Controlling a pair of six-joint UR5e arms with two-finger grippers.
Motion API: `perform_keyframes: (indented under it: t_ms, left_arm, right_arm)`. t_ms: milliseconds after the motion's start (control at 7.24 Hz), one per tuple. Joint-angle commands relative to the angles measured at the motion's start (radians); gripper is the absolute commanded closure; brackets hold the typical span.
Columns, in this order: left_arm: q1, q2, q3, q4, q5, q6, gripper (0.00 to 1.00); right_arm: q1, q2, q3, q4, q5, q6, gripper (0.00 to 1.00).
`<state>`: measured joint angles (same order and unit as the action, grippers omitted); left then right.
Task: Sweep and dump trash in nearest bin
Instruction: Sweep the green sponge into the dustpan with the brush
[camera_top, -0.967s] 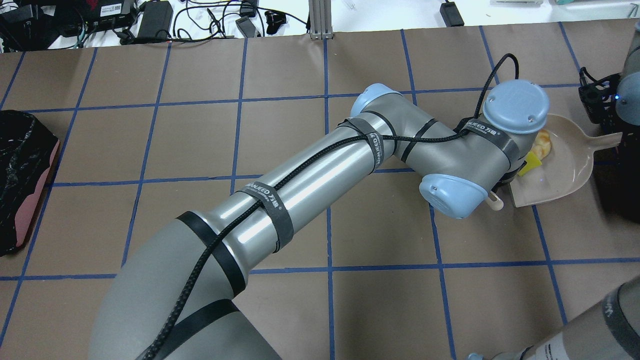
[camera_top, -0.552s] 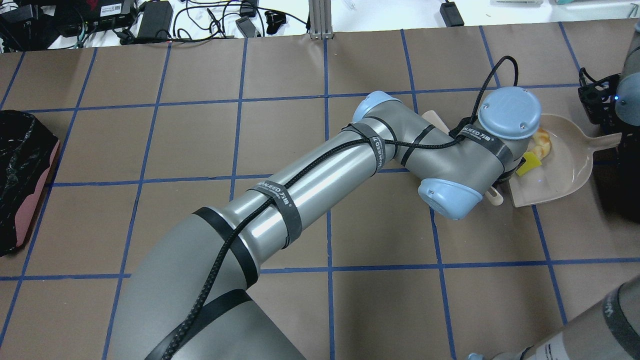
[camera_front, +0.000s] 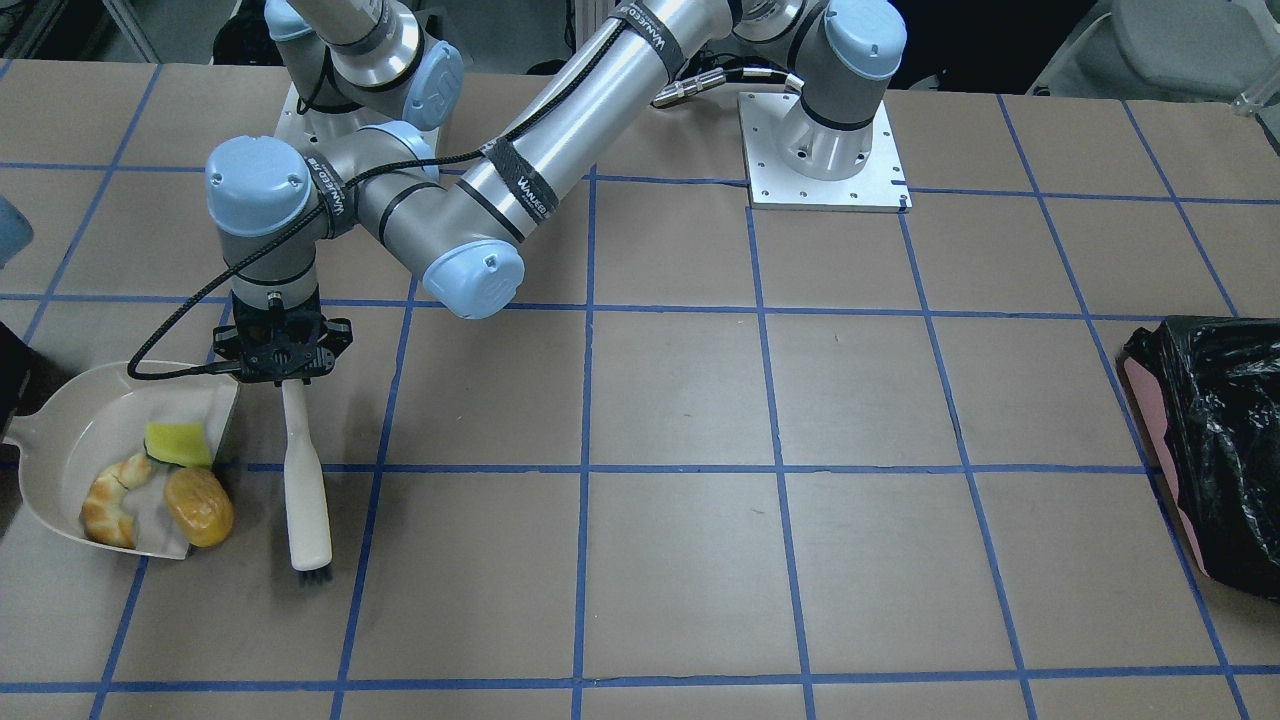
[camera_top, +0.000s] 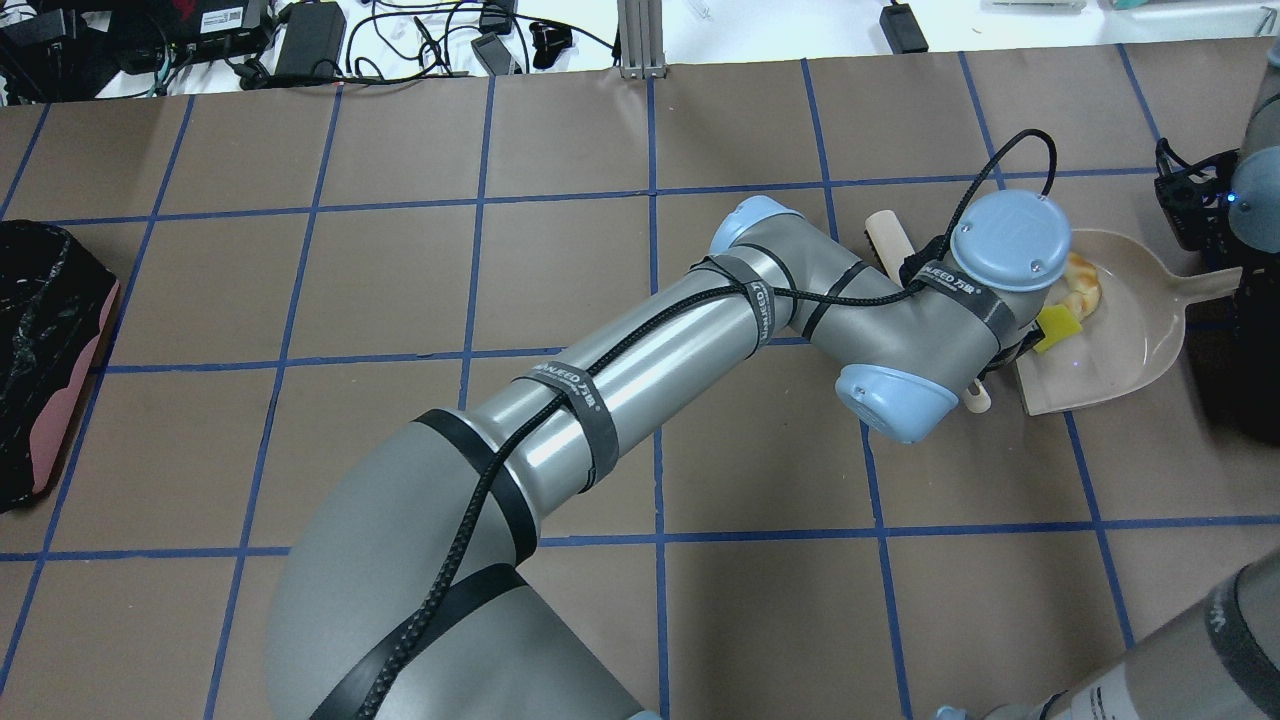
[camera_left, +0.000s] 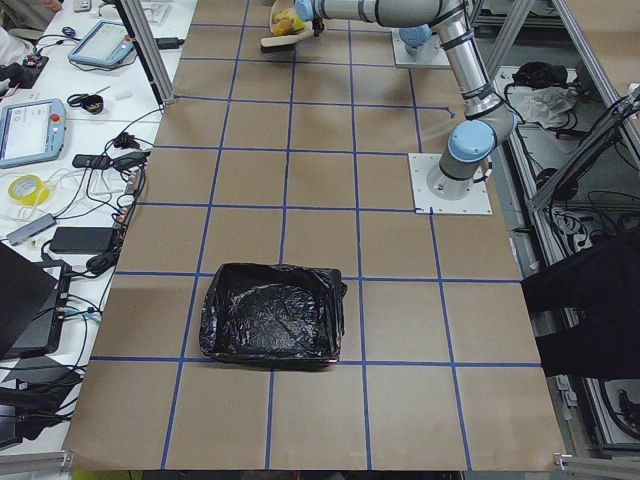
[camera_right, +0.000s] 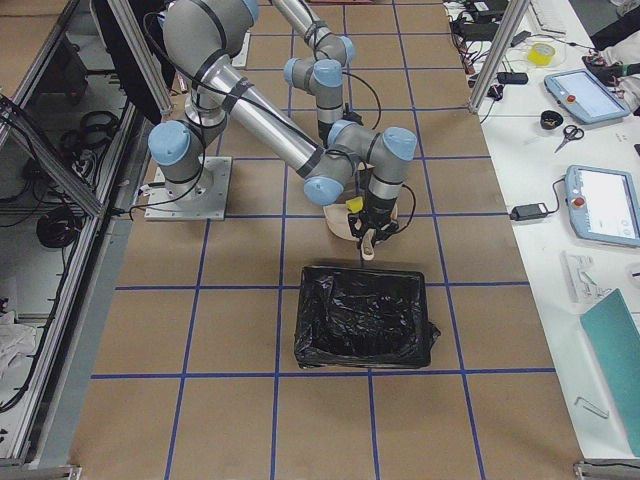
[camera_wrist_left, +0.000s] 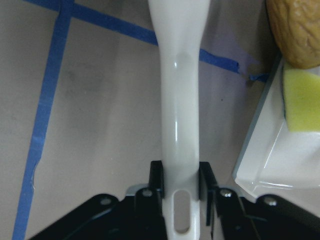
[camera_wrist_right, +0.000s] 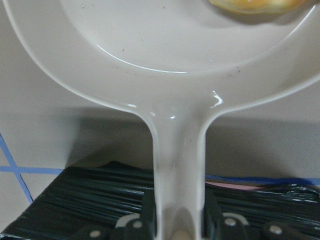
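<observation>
- My left claw (camera_front: 283, 352) is closed on the thin end of the white brush (camera_front: 306, 490). In the left wrist view its two fingers (camera_wrist_left: 156, 177) press the handle from both sides.
- Seen from across the bench (camera_front: 760, 500), the brush points away from this claw toward 6 o'clock, with its dark bristles at the far tip. I cannot tell whether the bristles touch the paper.
- My left arm (camera_top: 620, 370) reaches across into the right half of the bench.
- My right claw (camera_wrist_right: 178, 212) grips the handle of the cream dustpan (camera_front: 80, 430), with one finger on each side of it.
- The dustpan is at the right end of the bench, and its open mouth faces the brush. In the front-facing view the brush is just beside it at 3 o'clock.
- All the trash is in the dustpan. The bread roll (camera_front: 199, 506) seems to sit right on the lip of the mouth.
- From the roll, the croissant (camera_front: 108, 505) is at 9 o'clock and the yellow sponge (camera_front: 178, 445) at about 11 o'clock.
- The bin (camera_right: 330, 352), covered with a black bag, stands just beside the dustpan, at 6 o'clock of it in the right side view. In my right wrist view the black bag lies under the pan's handle.
- The pink bin (camera_front: 1162, 445), also with a black bag, is well apart at the opposite end of the bench.
</observation>
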<state>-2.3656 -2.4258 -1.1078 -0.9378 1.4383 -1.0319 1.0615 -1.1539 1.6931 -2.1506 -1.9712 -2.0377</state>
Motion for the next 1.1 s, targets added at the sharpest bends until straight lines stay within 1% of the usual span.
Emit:
perform_keyframes:
  t_ms: [0,276,414,828,967]
  left_arm:
    - [-0.001,-0.025,0.022,0.022,-0.001,0.125,1.00]
    - [-0.021,-0.051,0.028,0.098,-0.013,0.161,1.00]
    - [-0.049,-0.058,0.028,0.122,-0.010,0.191,1.00]
    - [-0.122,-0.053,0.034,0.122,0.023,0.191,1.00]
    - [-0.129,-0.056,0.063,0.119,0.021,0.182,1.00]
  right_arm:
    - [0.000,0.000,0.002,0.000,0.000,-0.003,1.00]
    - [0.000,0.000,-0.006,0.000,0.000,-0.004,1.00]
    - [0.000,0.000,-0.007,0.000,0.000,-0.004,1.00]
    - [0.000,0.000,-0.006,0.000,0.000,-0.003,1.00]
    - [0.000,0.000,-0.006,0.000,0.000,-0.001,1.00]
